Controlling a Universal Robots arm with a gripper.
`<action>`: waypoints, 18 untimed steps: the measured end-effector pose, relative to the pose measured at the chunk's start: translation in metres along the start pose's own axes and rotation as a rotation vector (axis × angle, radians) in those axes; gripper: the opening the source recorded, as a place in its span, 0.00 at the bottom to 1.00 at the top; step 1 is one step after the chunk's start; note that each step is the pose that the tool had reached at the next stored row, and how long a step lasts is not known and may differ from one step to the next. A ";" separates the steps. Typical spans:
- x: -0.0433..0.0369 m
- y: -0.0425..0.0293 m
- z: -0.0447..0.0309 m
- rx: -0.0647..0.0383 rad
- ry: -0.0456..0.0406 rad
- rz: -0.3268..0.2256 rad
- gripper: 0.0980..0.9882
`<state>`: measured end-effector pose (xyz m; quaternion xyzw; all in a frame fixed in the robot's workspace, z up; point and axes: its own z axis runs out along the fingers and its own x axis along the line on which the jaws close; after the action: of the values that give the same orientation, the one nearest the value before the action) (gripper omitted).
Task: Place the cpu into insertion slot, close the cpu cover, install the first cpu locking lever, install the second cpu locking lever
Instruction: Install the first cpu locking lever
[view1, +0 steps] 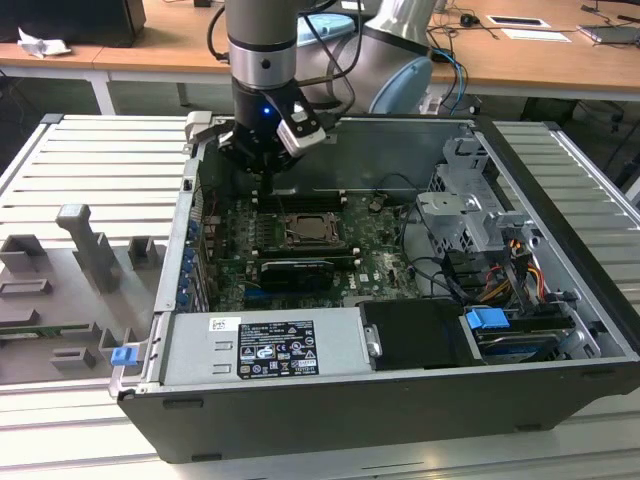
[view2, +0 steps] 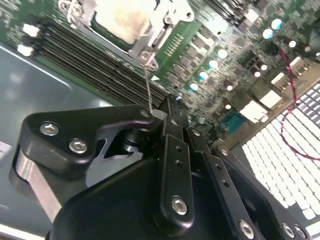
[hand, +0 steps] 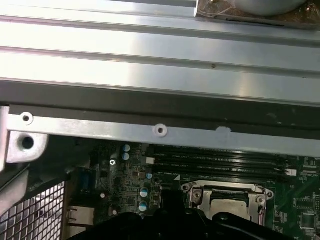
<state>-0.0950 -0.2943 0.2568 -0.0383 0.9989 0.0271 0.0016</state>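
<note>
At the middle of the green board (view1: 385, 252), the cpu (view2: 122, 20) is sitting in the insertion slot (view1: 303, 232), its dull face showing through the cut-out of the cpu cover (view2: 165, 22), which is lying flat over it. By my reading the first two steps are looking done and lever work is in hand. A thin locking lever (view2: 148, 87) is standing up from the socket corner, its free end meeting the tip of the jaws, which are pressed together; whether they are pinching it or only bearing on it, cannot tell. Judgement: seating this lever is calling for a steady downward sweep and a sideways tuck under its catch. Long black memory slots (view2: 95, 65) are running just beside the socket, capacitors (view2: 203, 76) are crowding the lever's side, and the case rim (hand: 100, 127) is standing near
</note>
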 end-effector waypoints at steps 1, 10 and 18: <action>-0.0025 -0.0002 0.0000 0.000 0.0000 0.001 0.01; -0.0228 -0.0019 0.0021 0.000 -0.0009 0.019 0.01; -0.0421 -0.0036 0.0063 -0.037 -0.0039 0.033 0.01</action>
<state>-0.0527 -0.2943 0.2505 -0.0217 0.9987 0.0454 0.0024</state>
